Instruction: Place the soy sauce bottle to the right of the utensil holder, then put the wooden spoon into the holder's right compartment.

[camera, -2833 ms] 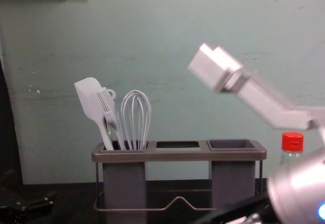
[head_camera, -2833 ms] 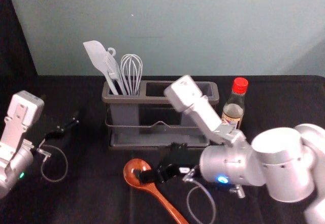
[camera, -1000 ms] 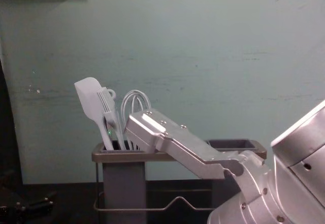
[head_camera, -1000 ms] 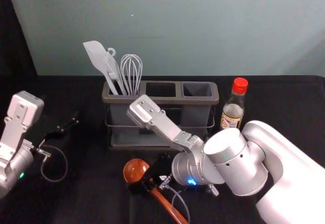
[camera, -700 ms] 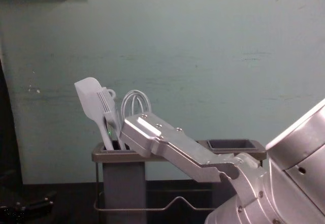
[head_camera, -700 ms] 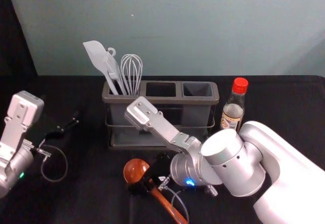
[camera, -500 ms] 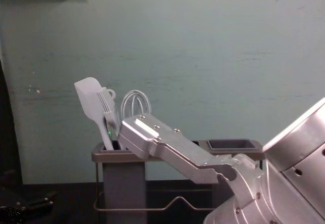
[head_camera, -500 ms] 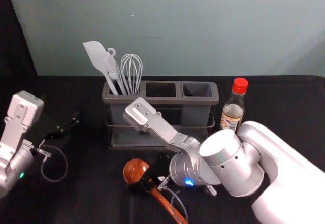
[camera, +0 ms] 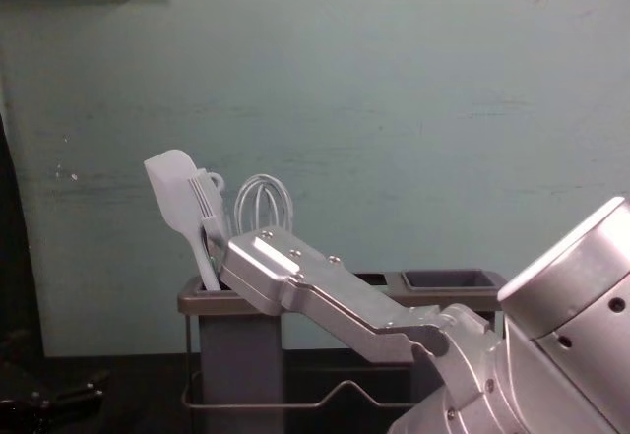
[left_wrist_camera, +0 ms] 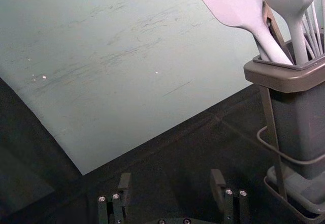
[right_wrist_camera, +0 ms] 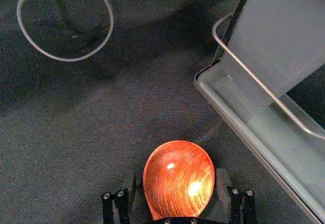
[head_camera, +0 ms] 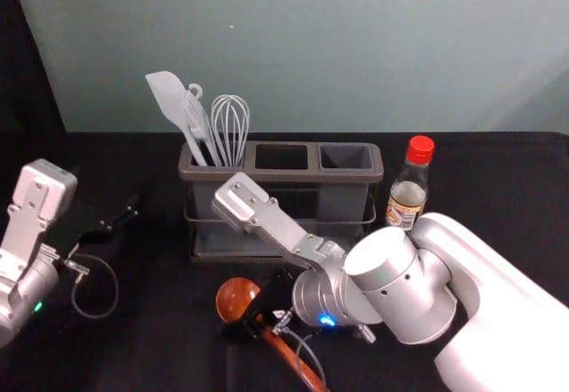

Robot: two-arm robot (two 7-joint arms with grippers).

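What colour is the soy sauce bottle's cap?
The cap is red, clearest in the head view.

Head view high, chest view low.

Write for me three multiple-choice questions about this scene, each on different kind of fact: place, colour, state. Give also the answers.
1. Relative to the utensil holder, the soy sauce bottle stands:
A) left
B) right
C) inside

2. The cap is:
A) red
B) blue
C) green

3. The right pincer is:
A) gripping the whisk
B) gripping the bottle
C) open at the wooden spoon

1: B, the head view shows it past the holder's right end.
2: A, the head view shows it red.
3: C, the right wrist view shows its fingers apart, with the spoon between.
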